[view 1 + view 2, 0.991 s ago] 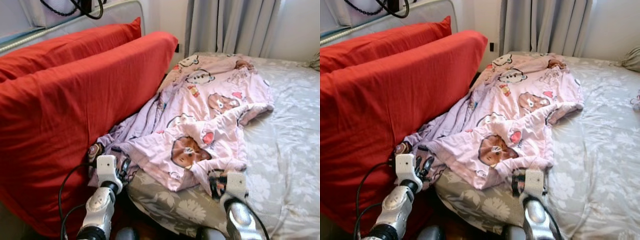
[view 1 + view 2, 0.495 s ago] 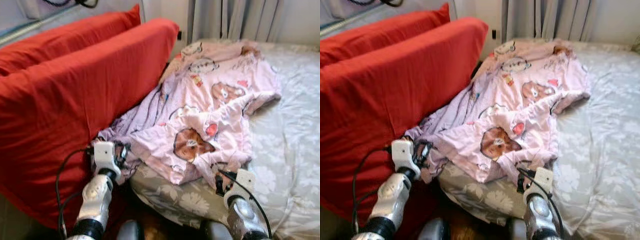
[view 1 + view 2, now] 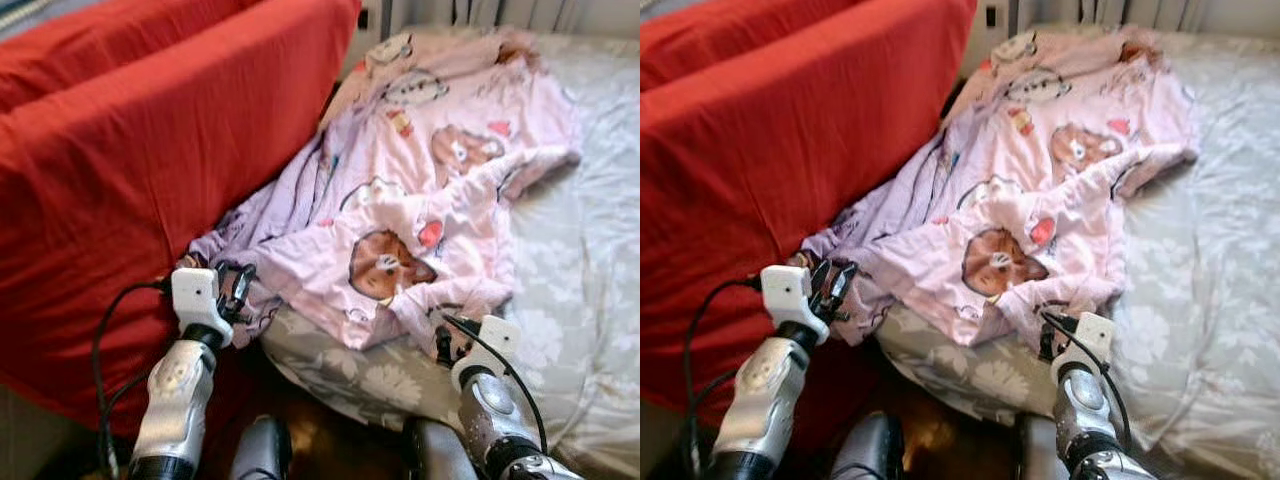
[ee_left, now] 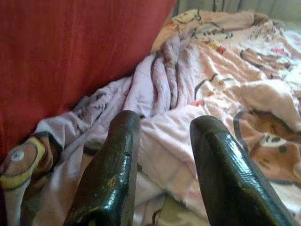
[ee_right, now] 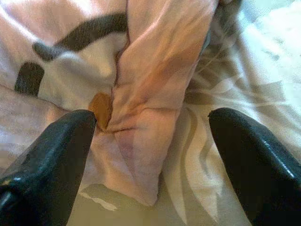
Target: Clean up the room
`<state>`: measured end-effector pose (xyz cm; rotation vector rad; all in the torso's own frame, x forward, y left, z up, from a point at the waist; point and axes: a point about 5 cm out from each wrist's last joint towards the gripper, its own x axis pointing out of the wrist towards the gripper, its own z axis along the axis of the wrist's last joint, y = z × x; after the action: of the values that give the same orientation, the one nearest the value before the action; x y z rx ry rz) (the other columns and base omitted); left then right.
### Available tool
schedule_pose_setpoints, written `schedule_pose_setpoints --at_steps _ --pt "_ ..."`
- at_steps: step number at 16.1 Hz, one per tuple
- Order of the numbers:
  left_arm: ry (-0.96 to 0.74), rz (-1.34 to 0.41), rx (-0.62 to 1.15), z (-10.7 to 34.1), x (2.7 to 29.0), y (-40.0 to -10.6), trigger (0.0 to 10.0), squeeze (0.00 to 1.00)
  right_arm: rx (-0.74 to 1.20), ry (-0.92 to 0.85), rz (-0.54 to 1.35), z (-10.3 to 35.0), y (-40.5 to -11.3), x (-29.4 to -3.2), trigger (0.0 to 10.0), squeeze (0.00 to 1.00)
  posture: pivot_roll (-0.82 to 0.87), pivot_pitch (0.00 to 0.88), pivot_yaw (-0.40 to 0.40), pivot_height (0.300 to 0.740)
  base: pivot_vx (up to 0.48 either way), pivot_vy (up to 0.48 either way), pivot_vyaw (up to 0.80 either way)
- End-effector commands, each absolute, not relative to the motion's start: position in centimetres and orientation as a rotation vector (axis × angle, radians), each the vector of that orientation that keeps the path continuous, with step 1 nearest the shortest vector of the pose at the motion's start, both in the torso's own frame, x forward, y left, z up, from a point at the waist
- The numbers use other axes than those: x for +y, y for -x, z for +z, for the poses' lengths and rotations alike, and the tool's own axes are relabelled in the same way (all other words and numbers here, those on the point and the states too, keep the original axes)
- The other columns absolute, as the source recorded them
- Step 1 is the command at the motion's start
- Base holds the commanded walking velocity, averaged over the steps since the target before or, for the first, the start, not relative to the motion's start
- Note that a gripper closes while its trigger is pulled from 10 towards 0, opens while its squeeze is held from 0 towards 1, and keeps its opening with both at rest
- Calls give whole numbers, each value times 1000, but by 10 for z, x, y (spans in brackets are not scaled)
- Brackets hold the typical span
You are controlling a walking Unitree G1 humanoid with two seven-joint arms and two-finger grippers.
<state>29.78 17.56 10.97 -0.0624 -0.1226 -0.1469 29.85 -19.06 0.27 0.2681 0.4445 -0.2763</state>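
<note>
Bed with a grey sheet printed in white flowers [image 3: 590,330]. A crumpled pink blanket with cartoon bear faces [image 3: 420,200] lies over its near-left part, running from the far end by the curtains down to the near edge, where it bunches against a big red fabric cushion [image 3: 130,190] standing along the bed's left side.

Left arm, silver, reaches up and forward from low in the head view. Left gripper [image 3: 236,292] sits at the blanket's near-left corner, right beside the red cushion. Wrist view: two black fingers [image 4: 113,179] spread apart, pointing along the rumpled lilac folds, nothing pinched between them.

Right arm comes up from the bottom right, wrist bent toward the bed. Right gripper [image 3: 447,341] is at the blanket's near hem, where pink cloth meets the floral sheet. Wrist view: fingers [image 5: 56,155] spread wide to either side of a fold of the hem, not closed on it; contact with the cloth cannot be judged.
</note>
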Motion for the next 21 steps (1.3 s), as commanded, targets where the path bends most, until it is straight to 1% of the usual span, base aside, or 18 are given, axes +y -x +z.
schedule_pose_setpoints --at_steps 1,3,9,11,17,21 --pt "54 -143 -110 112 181 -291 10000 0 482 -292 -264 -2 -296 -184 10000 0 155 227 105 608 0 0 0" --pt "46 -147 -107 117 181 -285 10000 0 479 -329 -239 -1 -299 -178 10000 0 168 241 110 608 0 0 0" --pt "12 -150 -53 118 185 -269 10000 0 484 -348 -232 1 -302 -169 10000 0 199 284 123 608 0 0 0" --pt "3 -151 -34 118 186 -266 10000 0 487 -345 -226 1 -303 -168 0 0 198 288 124 608 0 0 0" --pt "2 -146 -15 117 185 -267 10000 0 490 -337 -226 -1 -300 -170 0 0 196 283 116 608 0 0 0" --pt "9 -136 -4 114 184 -271 10000 0 493 -324 -211 -2 -299 -169 0 0 190 257 100 608 0 0 0"
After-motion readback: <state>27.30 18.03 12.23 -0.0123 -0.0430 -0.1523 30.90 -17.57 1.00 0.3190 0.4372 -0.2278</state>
